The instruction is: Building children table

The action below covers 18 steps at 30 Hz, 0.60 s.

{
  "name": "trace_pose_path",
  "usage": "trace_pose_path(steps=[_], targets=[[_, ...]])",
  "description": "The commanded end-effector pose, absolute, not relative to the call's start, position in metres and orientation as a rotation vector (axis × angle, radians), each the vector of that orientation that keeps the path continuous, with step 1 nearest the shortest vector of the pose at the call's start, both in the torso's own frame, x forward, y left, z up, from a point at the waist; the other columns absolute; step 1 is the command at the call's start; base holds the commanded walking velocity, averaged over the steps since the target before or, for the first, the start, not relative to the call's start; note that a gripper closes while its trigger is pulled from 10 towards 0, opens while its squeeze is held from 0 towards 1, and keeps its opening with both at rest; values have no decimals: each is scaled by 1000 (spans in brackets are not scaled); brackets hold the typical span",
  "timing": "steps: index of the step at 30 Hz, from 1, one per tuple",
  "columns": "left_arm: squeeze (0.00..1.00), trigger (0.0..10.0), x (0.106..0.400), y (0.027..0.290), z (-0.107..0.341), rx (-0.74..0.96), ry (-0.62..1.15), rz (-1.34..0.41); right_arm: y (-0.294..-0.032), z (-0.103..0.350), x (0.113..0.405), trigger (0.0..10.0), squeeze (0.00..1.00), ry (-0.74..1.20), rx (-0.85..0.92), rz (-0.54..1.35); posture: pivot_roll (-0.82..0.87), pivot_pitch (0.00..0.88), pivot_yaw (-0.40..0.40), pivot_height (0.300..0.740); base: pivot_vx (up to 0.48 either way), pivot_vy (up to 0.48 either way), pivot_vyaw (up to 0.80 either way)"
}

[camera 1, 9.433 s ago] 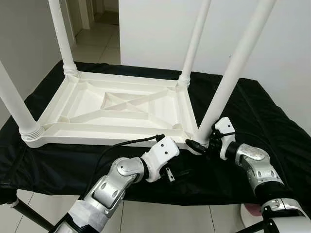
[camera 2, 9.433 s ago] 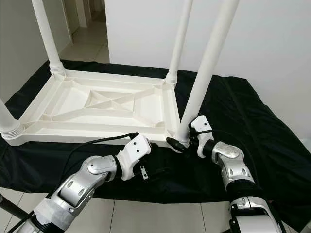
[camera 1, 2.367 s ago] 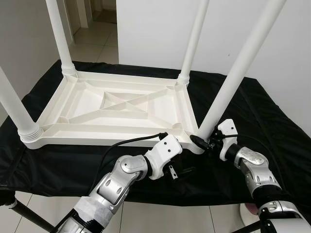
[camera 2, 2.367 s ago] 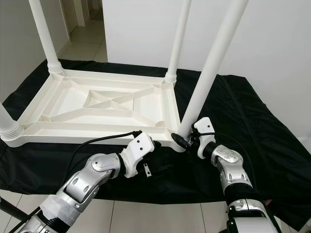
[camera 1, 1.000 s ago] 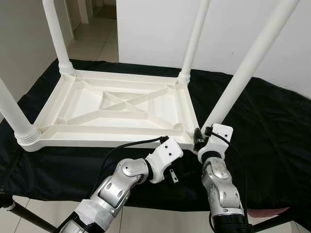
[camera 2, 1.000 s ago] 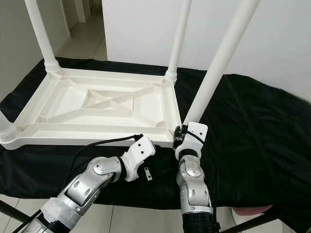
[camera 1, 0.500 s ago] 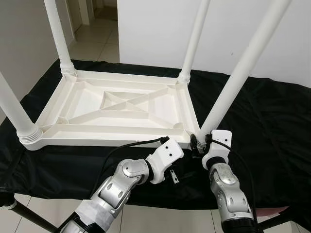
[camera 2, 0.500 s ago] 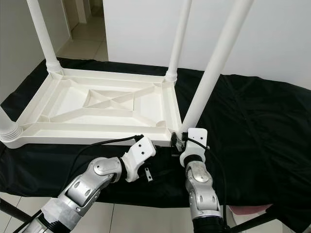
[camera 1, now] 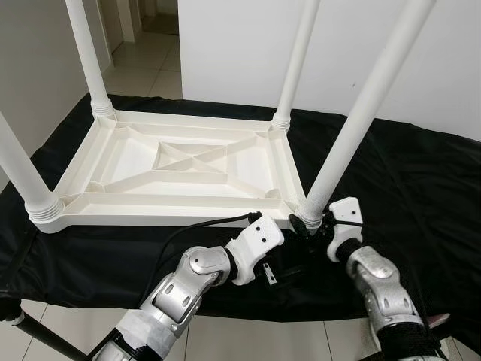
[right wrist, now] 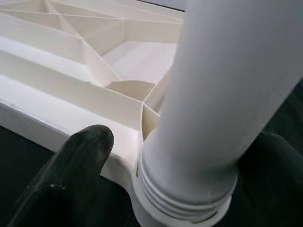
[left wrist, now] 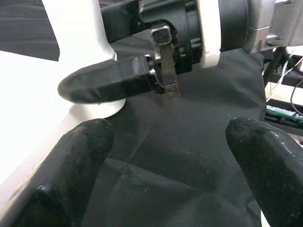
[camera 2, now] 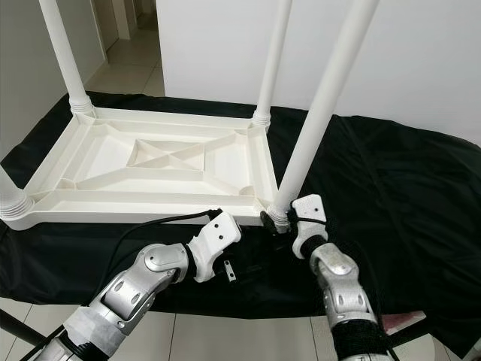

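A white children's table (camera 1: 180,162) lies upside down on a black cloth, with its legs pointing up. My right gripper (camera 1: 310,226) is at the screw base of the near right leg (camera 1: 353,128). Its fingers (right wrist: 71,175) stand open on either side of the threaded collar, and a gap shows beside one finger. My left gripper (camera 1: 284,266) hovers low over the cloth just in front of that corner. It is open, and between its fingers (left wrist: 71,175) there is only cloth. The left wrist view looks at one right finger (left wrist: 109,85) beside the leg base.
The black cloth (camera 1: 406,173) covers the whole work surface, which ends close in front of me above tiled floor. The far left leg (camera 1: 86,53), far right leg (camera 1: 297,60) and near left leg (camera 1: 19,169) stand tall. A white wall is behind, and a hallway (camera 1: 150,53) opens at the back left.
My right forearm has swung from below the corner out to the right, turning the wrist around the leg base. The left arm has stayed put.
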State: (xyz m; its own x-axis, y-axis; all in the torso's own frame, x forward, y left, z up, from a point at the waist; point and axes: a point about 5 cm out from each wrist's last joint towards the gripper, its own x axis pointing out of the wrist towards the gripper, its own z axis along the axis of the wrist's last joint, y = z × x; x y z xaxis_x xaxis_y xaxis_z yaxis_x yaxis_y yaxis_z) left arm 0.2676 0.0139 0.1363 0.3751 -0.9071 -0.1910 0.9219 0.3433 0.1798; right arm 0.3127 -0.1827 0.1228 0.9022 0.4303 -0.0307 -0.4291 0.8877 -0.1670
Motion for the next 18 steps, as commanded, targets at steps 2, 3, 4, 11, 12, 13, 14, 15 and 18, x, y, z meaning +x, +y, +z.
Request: trace_pose_path(steps=[2, 3, 4, 11, 12, 13, 14, 15, 18], targets=[[0, 10000, 267, 14, 137, 297, 58, -1200, -194, 124, 320, 10000, 0, 5, -191, 491, 63, 8, -71, 740, 0, 0, 0], [0, 10000, 267, 14, 137, 297, 58, -1200, -194, 124, 320, 10000, 0, 5, -191, 491, 63, 8, -71, 740, 0, 0, 0], [0, 10000, 268, 14, 137, 297, 58, -1198, -197, 124, 322, 10000, 0, 7, -202, 497, 64, 8, -69, 740, 0, 0, 0], [0, 10000, 269, 15, 138, 300, 55, -1196, -200, 123, 330, 10000, 0, 18, -230, 567, 62, 7, -60, 740, 0, 0, 0], [0, 10000, 270, 15, 138, 302, 54, -1197, -200, 123, 332, 10000, 0, 19, -236, 575, 61, 6, -59, 740, 0, 0, 0], [0, 10000, 270, 15, 138, 302, 54, -1197, -200, 123, 332, 10000, 0, 19, -236, 575, 61, 6, -59, 740, 0, 0, 0], [0, 10000, 270, 15, 139, 302, 53, -1198, -200, 123, 333, 10000, 0, 19, -237, 582, 61, 6, -58, 740, 0, 0, 0], [0, 10000, 271, 14, 139, 303, 53, -1198, -199, 123, 335, 10000, 0, 21, -236, 589, 59, 6, -55, 740, 0, 0, 0], [0, 10000, 272, 14, 140, 306, 51, -1200, -195, 124, 340, 10000, 0, 17, -236, 600, 55, 6, -50, 740, 0, 0, 0]])
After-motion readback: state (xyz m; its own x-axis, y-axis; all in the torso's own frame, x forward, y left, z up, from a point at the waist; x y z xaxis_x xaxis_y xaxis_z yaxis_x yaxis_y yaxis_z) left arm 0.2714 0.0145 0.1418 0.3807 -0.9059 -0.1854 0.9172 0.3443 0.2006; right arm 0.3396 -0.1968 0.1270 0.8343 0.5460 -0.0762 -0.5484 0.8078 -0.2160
